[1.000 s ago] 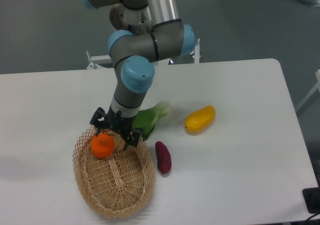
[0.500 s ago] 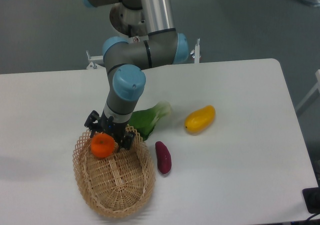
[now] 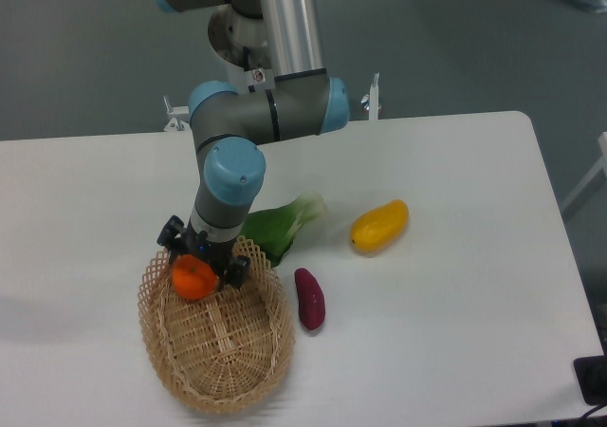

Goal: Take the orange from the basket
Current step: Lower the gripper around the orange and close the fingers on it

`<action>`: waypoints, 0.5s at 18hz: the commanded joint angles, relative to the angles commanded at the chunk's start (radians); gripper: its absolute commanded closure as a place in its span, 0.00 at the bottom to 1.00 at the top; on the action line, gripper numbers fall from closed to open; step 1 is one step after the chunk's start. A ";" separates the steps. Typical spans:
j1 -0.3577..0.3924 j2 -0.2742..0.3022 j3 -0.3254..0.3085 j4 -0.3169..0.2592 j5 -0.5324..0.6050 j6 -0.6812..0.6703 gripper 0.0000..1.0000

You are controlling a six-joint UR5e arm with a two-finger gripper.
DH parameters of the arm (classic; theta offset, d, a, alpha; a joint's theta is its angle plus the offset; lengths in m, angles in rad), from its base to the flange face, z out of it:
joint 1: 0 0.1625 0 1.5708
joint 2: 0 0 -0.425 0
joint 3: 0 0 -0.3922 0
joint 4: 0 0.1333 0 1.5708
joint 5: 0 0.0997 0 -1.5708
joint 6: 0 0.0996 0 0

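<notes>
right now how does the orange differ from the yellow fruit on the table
The orange is round and bright orange; the yellow fruit is elongated and yellow-orange. The orange sits in the basket under the gripper; the yellow fruit lies alone on the table. Both have smooth skin.

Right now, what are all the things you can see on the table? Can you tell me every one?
orange: one, bright orange, in the far end of the basket, under the gripper
basket: one, light tan wicker, near-left part of the table
leafy green vegetable: one, green with a pale stalk, just behind the basket's right side
purple sweet potato: one, dark purple, right of the basket
mango-like fruit: one, yellow-orange, middle of the table
table: one, white
black object: one, partly cut off at the bottom right corner
gripper: one, black, fingers either side of the orange; whether it grips yet is unclear
robot arm: one, grey with light blue joints
</notes>
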 joint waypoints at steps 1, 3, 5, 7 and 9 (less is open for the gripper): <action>-0.002 -0.005 0.003 0.002 0.014 -0.009 0.00; -0.015 -0.017 0.014 0.002 0.050 -0.029 0.00; -0.020 -0.023 0.017 0.002 0.071 -0.037 0.00; -0.021 -0.025 0.018 0.002 0.074 -0.046 0.11; -0.020 -0.025 0.025 0.002 0.074 -0.064 0.32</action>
